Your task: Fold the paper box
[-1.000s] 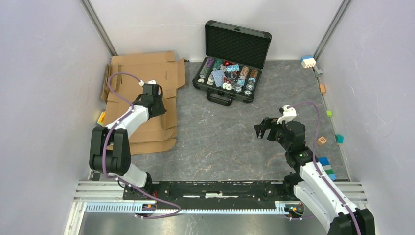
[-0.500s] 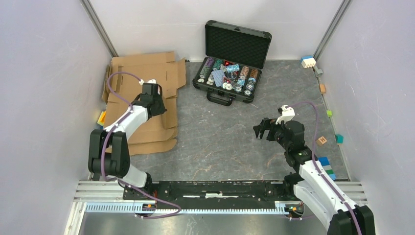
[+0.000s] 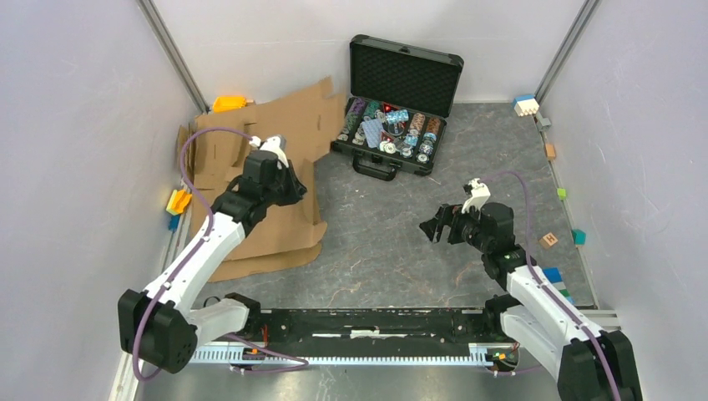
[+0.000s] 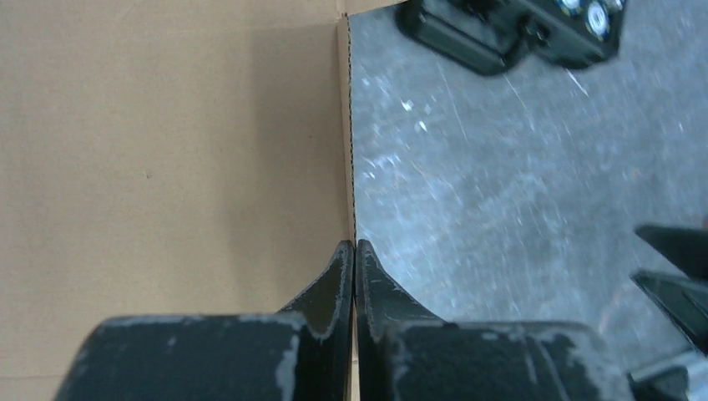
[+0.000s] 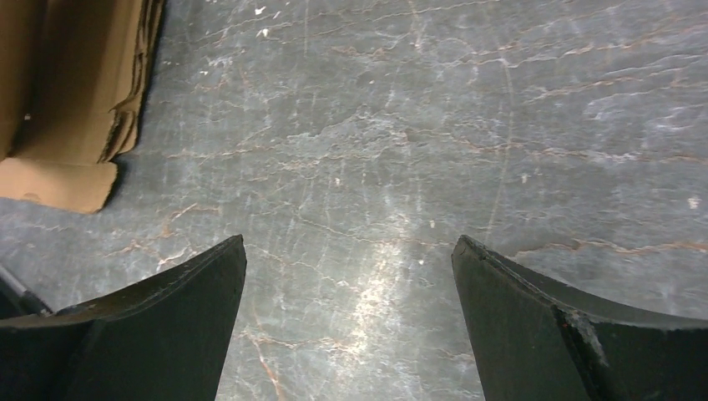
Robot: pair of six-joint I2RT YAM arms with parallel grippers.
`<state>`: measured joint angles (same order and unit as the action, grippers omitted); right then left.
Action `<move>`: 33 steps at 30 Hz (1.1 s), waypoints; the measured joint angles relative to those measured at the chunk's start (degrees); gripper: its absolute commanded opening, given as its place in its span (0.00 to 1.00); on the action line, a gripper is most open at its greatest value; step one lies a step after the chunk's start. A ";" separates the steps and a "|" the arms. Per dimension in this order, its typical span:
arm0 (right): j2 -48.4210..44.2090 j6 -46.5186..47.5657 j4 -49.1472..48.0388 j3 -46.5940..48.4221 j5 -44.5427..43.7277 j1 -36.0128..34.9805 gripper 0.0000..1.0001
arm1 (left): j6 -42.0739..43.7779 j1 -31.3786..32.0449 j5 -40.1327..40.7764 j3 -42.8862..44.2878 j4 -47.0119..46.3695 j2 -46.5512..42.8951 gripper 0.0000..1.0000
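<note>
The paper box (image 3: 271,234) sits unfolded on the left of the table, its far panels tipped up beside the black chip case (image 3: 392,125). The left gripper (image 4: 355,259) is pinched tight on the board's right-hand edge. The right gripper (image 5: 346,251) hangs wide open over bare tabletop, holding nothing. The corrugated board looks light and stiff, likely bending only along creases. A flap edge near a crease seems the best hold.

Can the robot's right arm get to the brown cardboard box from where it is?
Probably yes. Only bare table lies between the open right gripper and the paper box, so nothing blocks the way, though it would have to stretch well over to its left.
</note>
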<state>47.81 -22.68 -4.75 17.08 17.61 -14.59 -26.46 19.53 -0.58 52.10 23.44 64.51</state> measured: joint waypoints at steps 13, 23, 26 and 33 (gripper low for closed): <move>5.42 -2.84 0.74 8.81 3.54 -0.04 0.98 | -4.81 22.99 -10.36 -0.59 2.47 -0.26 0.02; -4.33 -5.46 9.29 6.97 -12.74 0.07 0.98 | -6.78 35.60 -10.19 -6.34 -2.01 8.20 0.36; -7.21 -5.60 11.41 5.68 -16.55 0.09 0.98 | -7.78 36.76 -10.91 -7.67 -4.52 10.71 0.72; -6.32 -6.05 15.26 4.46 -24.59 0.11 0.97 | -8.76 34.05 -11.58 -6.69 -4.66 10.97 0.84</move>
<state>41.50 -28.73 10.50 21.54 -6.98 -14.48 -35.22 53.58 -12.16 45.41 18.79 75.48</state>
